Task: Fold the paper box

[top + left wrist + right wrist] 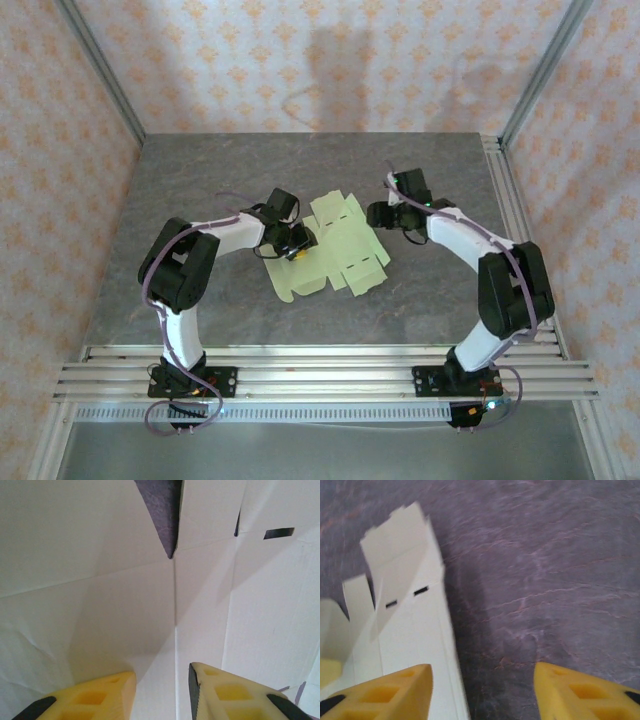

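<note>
The paper box (345,250) lies unfolded as a flat pale yellow-green die-cut sheet in the middle of the table. My left gripper (295,245) is down over its left part. In the left wrist view the card (100,605) spreads under the yellow fingers, and the left gripper (162,672) stands narrowly open astride a straight seam in the card, with a gap on each side. My right gripper (380,215) is at the sheet's back right edge. In the right wrist view it (482,667) is wide open, one finger above the card's edge (415,630) and the other above bare table.
The grey stone-look table (200,180) has free room left, right and behind the sheet. Aluminium rails (320,365) run along the near edge by the arm bases. Metal frame posts (105,75) and patterned walls enclose the sides and back.
</note>
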